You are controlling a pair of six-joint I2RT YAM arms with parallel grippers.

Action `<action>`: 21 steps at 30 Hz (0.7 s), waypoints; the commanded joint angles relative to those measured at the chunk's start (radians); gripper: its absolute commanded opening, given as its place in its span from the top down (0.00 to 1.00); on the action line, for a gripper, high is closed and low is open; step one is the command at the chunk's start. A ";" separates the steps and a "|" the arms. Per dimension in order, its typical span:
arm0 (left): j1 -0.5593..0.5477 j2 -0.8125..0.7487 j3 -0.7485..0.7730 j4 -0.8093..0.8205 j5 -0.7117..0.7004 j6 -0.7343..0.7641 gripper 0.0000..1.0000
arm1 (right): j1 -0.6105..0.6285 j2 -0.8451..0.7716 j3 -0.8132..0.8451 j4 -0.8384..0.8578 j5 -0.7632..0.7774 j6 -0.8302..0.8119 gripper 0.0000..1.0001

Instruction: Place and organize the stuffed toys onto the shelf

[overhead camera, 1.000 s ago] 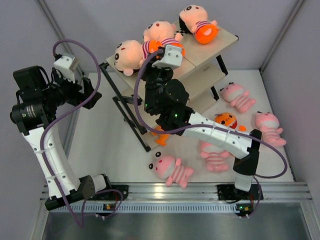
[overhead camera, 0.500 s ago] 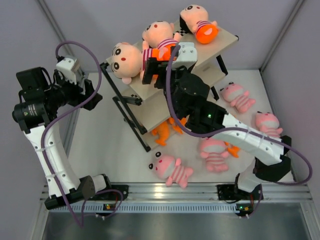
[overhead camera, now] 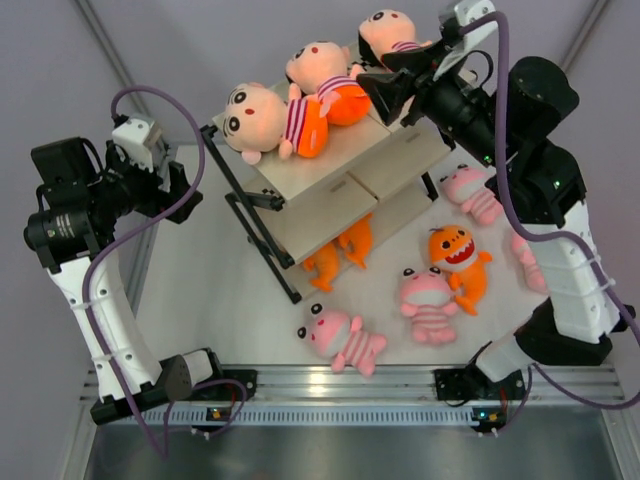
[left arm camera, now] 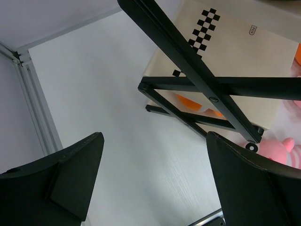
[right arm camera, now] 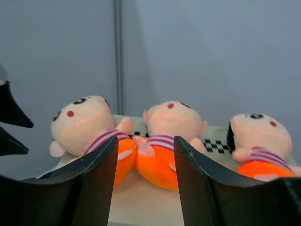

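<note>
A: On the top board of the shelf (overhead camera: 345, 165), three dolls lie in a row. They are the near-left doll (overhead camera: 255, 118), the middle doll (overhead camera: 325, 78) and the far doll (overhead camera: 390, 32). All three have peach faces, striped shirts and orange bottoms. The first two touch at the orange parts. The far doll lies apart from them, with a checkerboard strip (right arm camera: 214, 145) showing in the gap.

B: Other toys?

A: None of them is on the top board. An orange creature (overhead camera: 455, 252) lies on the white table (overhead camera: 210, 270) right of the shelf, touching a pink animal (overhead camera: 428, 300). A second pink animal (overhead camera: 345, 340) lies alone near the front rail (overhead camera: 350, 380). A third pink animal (overhead camera: 470, 192) lies beside the shelf's right leg. Orange plush (overhead camera: 340, 250) shows under the shelf's near edge. I cannot tell whether it sits on a lower board or on the table.

B: Right claw?

A: The right gripper (right arm camera: 145, 141) is raised to top-board height at the shelf's far right end and faces the dolls. Its fingers are spread with nothing between them, and it touches no doll. In the top view it overlaps the far doll's lower half.

B: Left claw?

A: The left gripper (left arm camera: 155, 139) has its fingers wide apart and holds nothing. It hangs over bare table left of the shelf and looks at the black cross-braced frame (left arm camera: 188, 56).
</note>
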 commanded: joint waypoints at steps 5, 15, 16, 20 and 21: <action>-0.002 -0.024 -0.010 0.042 -0.016 0.022 0.04 | -0.080 0.174 0.164 -0.073 -0.205 0.066 0.49; -0.002 -0.018 -0.025 0.041 0.003 0.030 0.04 | -0.150 0.102 -0.120 0.022 -0.189 0.152 0.38; -0.002 -0.018 -0.025 0.042 0.006 0.028 0.04 | -0.152 0.096 -0.135 0.041 -0.181 0.162 0.42; -0.002 -0.021 -0.022 0.042 0.001 0.031 0.04 | -0.175 0.077 -0.181 0.053 -0.103 0.186 0.47; -0.002 -0.021 -0.022 0.041 0.001 0.033 0.04 | -0.187 0.071 -0.184 0.042 -0.067 0.185 0.47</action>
